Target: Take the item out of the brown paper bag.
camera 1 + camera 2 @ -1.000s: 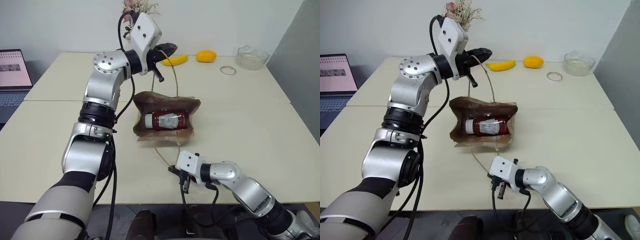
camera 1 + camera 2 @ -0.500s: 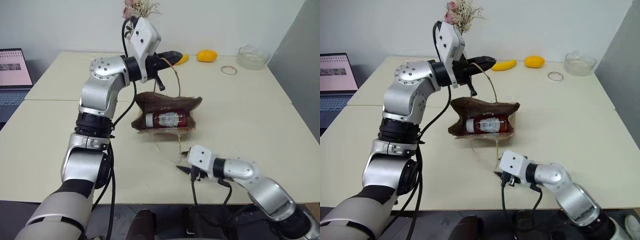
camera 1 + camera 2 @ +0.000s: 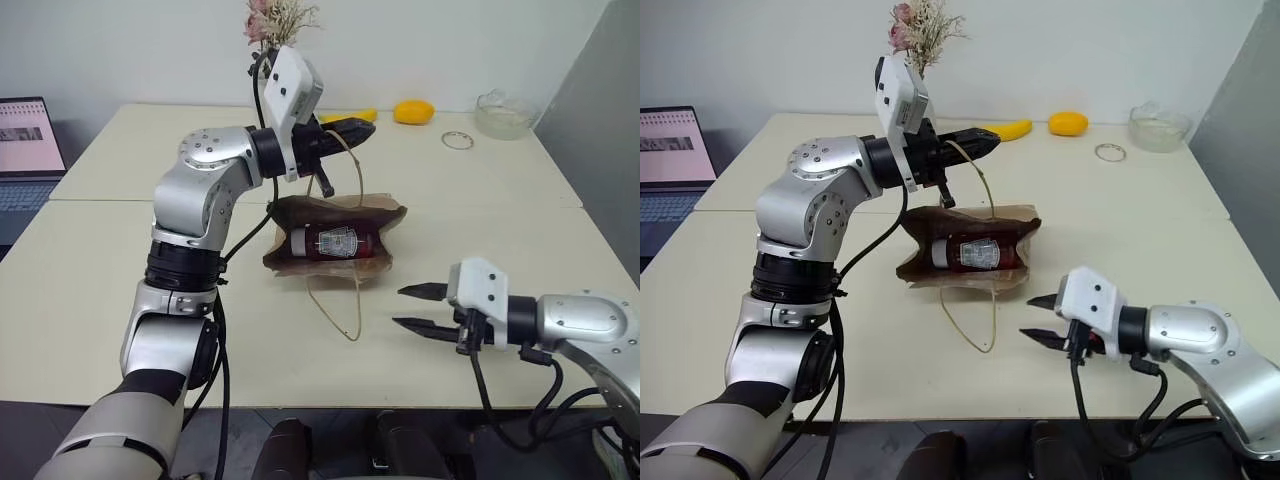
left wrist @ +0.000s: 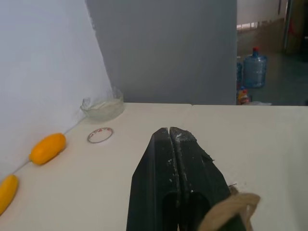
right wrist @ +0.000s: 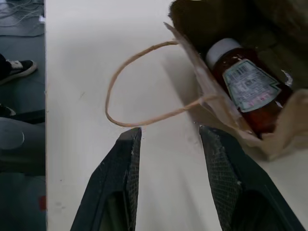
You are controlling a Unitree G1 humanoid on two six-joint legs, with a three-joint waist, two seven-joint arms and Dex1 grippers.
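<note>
The brown paper bag (image 3: 340,212) stands upright mid-table, mouth open upward. Inside it lies the item (image 3: 336,242), a dark red bottle with a white cap and label. My left gripper (image 3: 366,128) hangs above the bag, shut on the upper loop handle (image 3: 356,170), which runs taut down to the bag. The lower handle (image 3: 336,312) lies slack on the table. My right gripper (image 3: 400,307) hovers open, to the right of that loop and apart from it. In the right wrist view the bottle (image 5: 246,87) shows in the bag's mouth beyond the open fingers (image 5: 126,159).
A banana (image 3: 1006,130), an orange fruit (image 3: 413,111), a glass bowl (image 3: 503,113) and a small ring (image 3: 457,140) sit along the far edge. A laptop (image 3: 24,150) stands at the left. A grey partition (image 3: 600,110) bounds the right side.
My right gripper has opened, risen and swung right, away from the lower handle, which now lies loose. The left gripper drew back slightly, still gripping the upper handle.
</note>
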